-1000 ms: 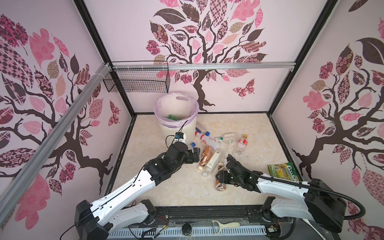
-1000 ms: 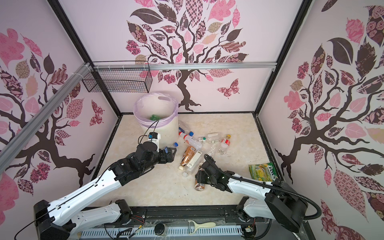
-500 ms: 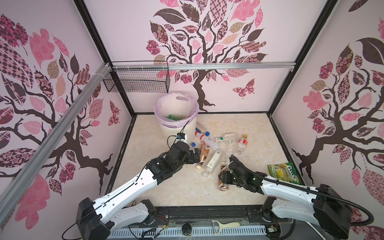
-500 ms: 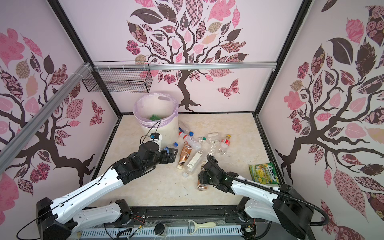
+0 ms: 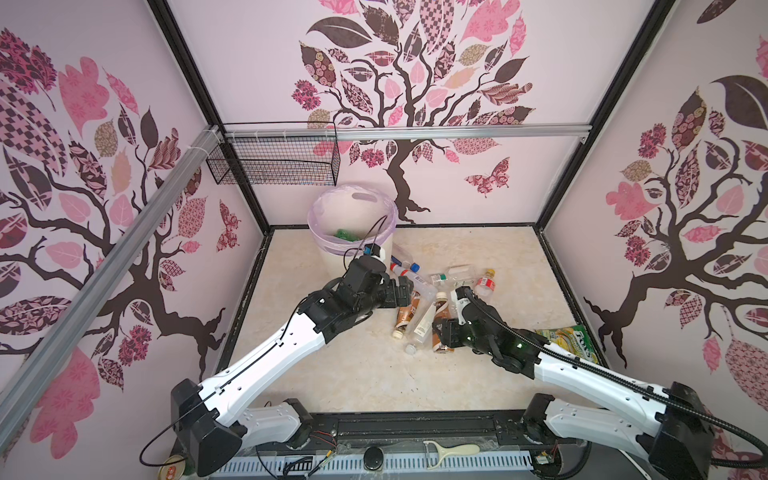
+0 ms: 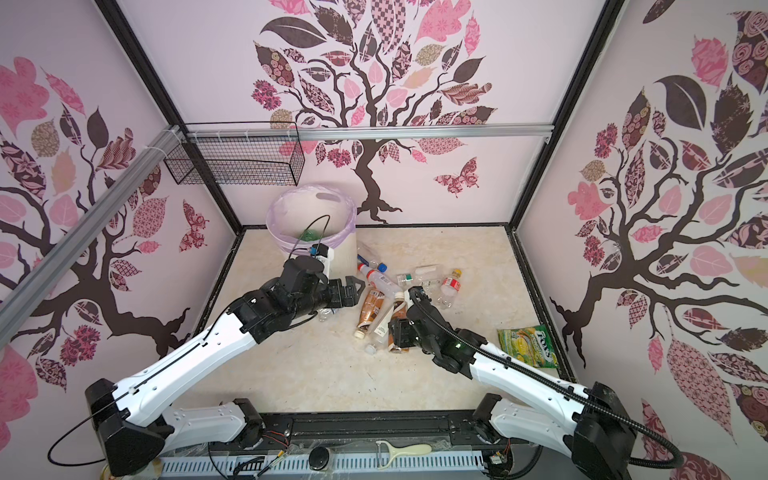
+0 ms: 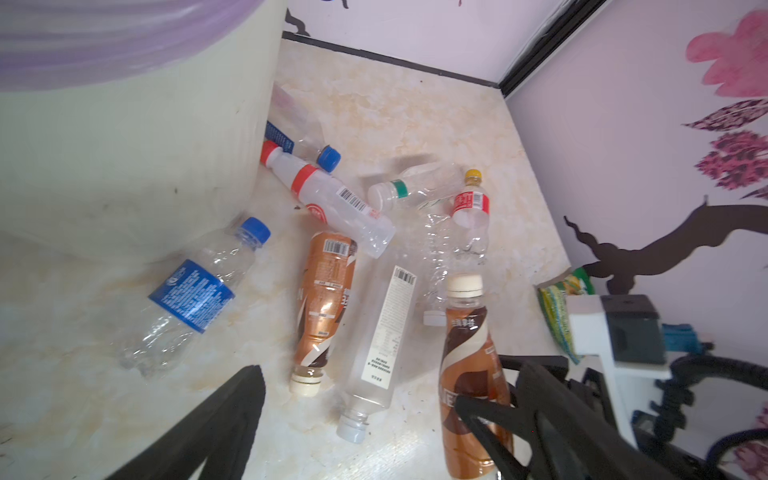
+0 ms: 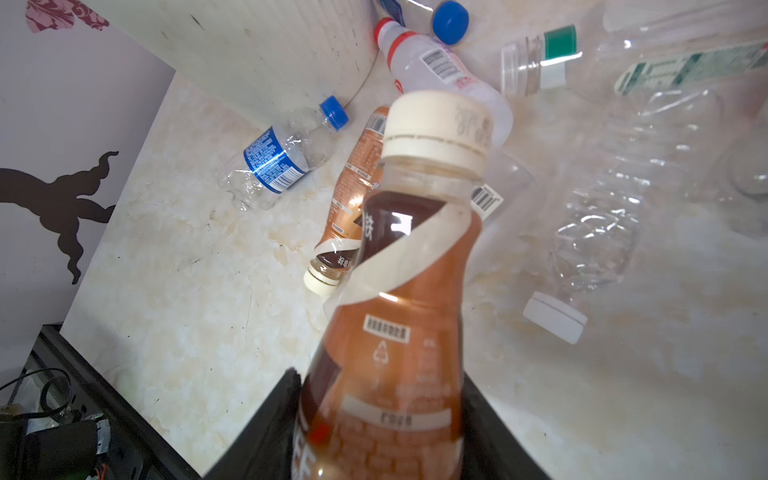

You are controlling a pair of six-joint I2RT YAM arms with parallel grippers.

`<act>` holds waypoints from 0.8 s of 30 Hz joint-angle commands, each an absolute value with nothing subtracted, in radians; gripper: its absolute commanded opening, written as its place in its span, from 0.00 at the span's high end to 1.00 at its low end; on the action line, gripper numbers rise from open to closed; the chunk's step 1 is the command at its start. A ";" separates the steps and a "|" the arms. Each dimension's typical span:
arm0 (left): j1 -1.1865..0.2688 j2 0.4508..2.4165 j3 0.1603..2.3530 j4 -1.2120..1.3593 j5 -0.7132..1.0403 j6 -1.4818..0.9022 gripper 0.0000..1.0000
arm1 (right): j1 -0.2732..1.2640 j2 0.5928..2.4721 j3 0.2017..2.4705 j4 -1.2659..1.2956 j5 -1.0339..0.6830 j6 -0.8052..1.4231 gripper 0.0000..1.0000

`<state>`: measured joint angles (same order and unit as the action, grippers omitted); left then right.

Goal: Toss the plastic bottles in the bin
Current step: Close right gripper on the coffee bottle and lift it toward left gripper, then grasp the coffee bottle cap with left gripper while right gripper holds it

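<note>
Snack packet (image 5: 568, 343), wire basket (image 5: 274, 164), peeler (image 5: 452, 450)

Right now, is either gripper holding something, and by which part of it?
The right gripper holds the brown-labelled plastic bottle with a cream cap by its lower body. The open left gripper holds nothing.

The counter (image 5: 353, 374) has a pale cream stone pattern. The white bin (image 6: 344, 255) stands on it near the back wall. Just beside the bin lie several bottles (image 7: 326, 299), some touching each other. A green-yellow snack packet (image 5: 569, 343) lies near the right edge, well apart.
</note>
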<state>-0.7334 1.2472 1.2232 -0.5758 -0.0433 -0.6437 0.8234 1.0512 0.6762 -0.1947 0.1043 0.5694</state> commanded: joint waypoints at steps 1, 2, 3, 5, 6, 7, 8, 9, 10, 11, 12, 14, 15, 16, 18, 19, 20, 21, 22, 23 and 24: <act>-0.662 1.276 1.292 -0.545 0.138 -0.694 0.02 | 0.826 1.079 0.752 -0.154 0.096 0.486 0.53; -0.648 1.286 1.316 -0.545 0.156 -0.695 0.02 | 0.827 1.082 0.764 -0.139 0.085 0.475 0.53; -0.645 1.300 1.339 -0.551 0.162 -0.689 0.02 | 0.826 1.082 0.772 -0.123 0.076 0.466 0.53; -0.644 1.333 1.402 -0.572 0.172 -0.680 0.02 | 0.826 1.089 0.800 -0.103 0.063 0.435 0.53; -0.644 1.352 1.427 -0.576 0.185 -0.680 0.02 | 0.825 1.096 0.818 -0.101 0.058 0.418 0.53; -0.645 1.366 1.449 -0.581 0.197 -0.680 0.02 | 0.826 1.099 0.833 -0.100 0.053 0.407 0.53; -0.643 1.388 1.470 -0.587 0.211 -0.682 0.02 | 0.826 1.103 0.846 -0.098 0.047 0.397 0.53; -0.643 1.404 1.485 -0.587 0.222 -0.687 0.02 | 0.825 1.104 0.858 -0.093 0.040 0.391 0.53; -0.643 1.416 1.497 -0.588 0.229 -0.689 0.02 | 0.826 1.107 0.865 -0.088 0.035 0.386 0.53; -0.643 1.428 1.505 -0.582 0.235 -0.693 0.02 | 0.827 1.109 0.876 -0.085 0.029 0.384 0.53; -0.644 1.434 1.509 -0.572 0.239 -0.696 0.02 | 0.826 1.114 0.885 -0.084 0.026 0.381 0.53; -0.643 1.442 1.508 -0.551 0.241 -0.702 0.02 | 0.826 1.125 0.909 -0.087 0.019 0.379 0.53; -0.643 1.446 1.508 -0.544 0.240 -0.704 0.02 | 0.826 1.128 0.915 -0.086 0.013 0.378 0.53; -0.645 1.451 1.509 -0.540 0.238 -0.704 0.03 | 0.825 1.130 0.923 -0.083 0.007 0.379 0.53; -0.643 1.465 1.515 -0.538 0.239 -0.705 0.05 | 0.825 1.134 0.935 -0.075 -0.003 0.385 0.53; -0.643 1.474 1.518 -0.542 0.236 -0.707 0.05 | 0.826 1.137 0.943 -0.072 -0.010 0.387 0.53; -0.643 1.481 1.520 -0.543 0.232 -0.707 0.06 | 0.826 1.140 0.950 -0.071 -0.017 0.388 0.53; -0.644 1.485 1.523 -0.539 0.232 -0.707 0.08 | 0.826 1.142 0.955 -0.072 -0.021 0.388 0.53; -0.644 1.488 1.523 -0.534 0.232 -0.708 0.08 | 0.826 1.145 0.960 -0.072 -0.023 0.390 0.53; -0.644 1.492 1.522 -0.530 0.231 -0.709 0.10 | 0.825 1.147 0.962 -0.071 -0.026 0.390 0.53; -0.643 1.492 1.519 -0.523 0.230 -0.712 0.11 | 0.826 1.149 0.963 -0.070 -0.027 0.390 0.53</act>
<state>-0.6430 1.4834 1.4719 -0.5594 0.2264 -0.7094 0.8234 1.1336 0.9142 -0.0849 -0.0071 0.3992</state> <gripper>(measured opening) 0.893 0.522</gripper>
